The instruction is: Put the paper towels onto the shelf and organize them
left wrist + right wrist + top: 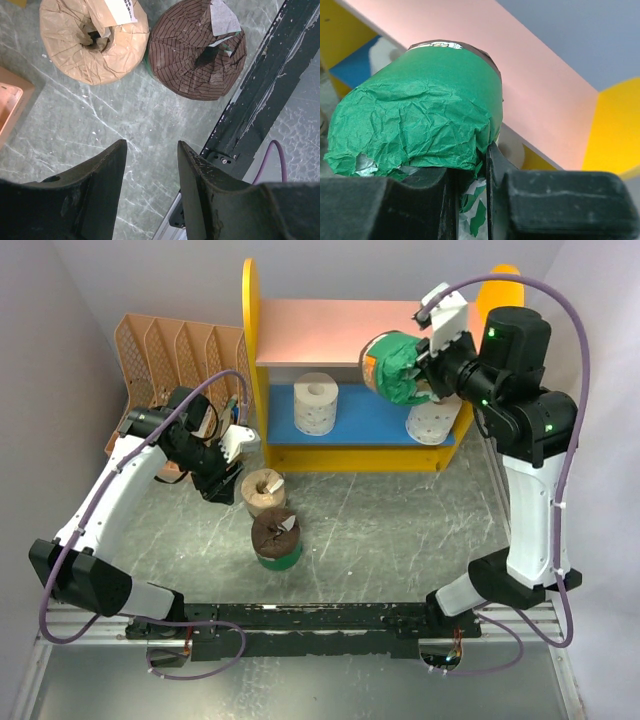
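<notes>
The shelf (pixel 258 360) has yellow sides, a pink upper board (pixel 530 80) and a blue lower board (pixel 375 415). On the blue board stand two white paper towels, one at the left (pixel 317 402) and one at the right (pixel 432 422). My right gripper (pixel 425 365) (pixel 470 160) is shut on the crumpled wrap of a green-wrapped roll (pixel 393 367) (pixel 420 120), held on its side at the pink board's front edge. A tan roll (pixel 263 492) (pixel 92 40) and a brown green-wrapped roll (pixel 277 538) (pixel 197 50) stand on the table. My left gripper (pixel 225 483) (pixel 152 150) hangs open and empty just left of the tan roll.
A peach slotted file organizer (pixel 180 350) stands at the back left, behind my left arm, and its corner (pixel 10 105) shows in the left wrist view. The black base rail (pixel 320 620) (pixel 260 100) runs along the near edge. Grey walls close in both sides.
</notes>
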`<state>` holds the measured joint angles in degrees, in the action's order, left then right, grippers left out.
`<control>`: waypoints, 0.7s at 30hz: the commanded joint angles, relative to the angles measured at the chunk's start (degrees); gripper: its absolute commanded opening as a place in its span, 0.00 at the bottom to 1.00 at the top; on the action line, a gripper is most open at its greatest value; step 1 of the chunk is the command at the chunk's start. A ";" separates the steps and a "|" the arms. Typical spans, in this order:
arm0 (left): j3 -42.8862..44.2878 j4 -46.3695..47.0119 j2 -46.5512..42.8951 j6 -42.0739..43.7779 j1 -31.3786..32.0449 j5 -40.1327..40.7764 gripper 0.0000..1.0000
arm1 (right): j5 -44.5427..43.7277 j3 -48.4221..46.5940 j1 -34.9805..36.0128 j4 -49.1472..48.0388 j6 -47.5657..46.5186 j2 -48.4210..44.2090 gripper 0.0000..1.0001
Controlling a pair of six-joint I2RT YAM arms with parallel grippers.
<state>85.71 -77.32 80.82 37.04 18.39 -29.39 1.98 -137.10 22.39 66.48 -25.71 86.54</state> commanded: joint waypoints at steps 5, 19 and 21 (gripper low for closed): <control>-0.41 0.72 -1.16 -0.28 -0.81 -1.44 0.56 | -4.51 0.20 -8.90 -9.47 6.32 -2.96 0.00; -1.05 1.20 -1.47 -0.03 -0.90 -1.99 0.56 | -5.40 -0.15 -19.21 -11.87 11.83 -0.19 0.00; -1.07 1.29 -1.45 0.09 -0.90 -2.27 0.56 | -3.53 1.12 -19.59 -11.68 12.44 0.61 0.00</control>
<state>85.06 -76.71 80.77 37.01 17.78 -29.82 -3.84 -137.43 3.99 58.54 -16.03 85.60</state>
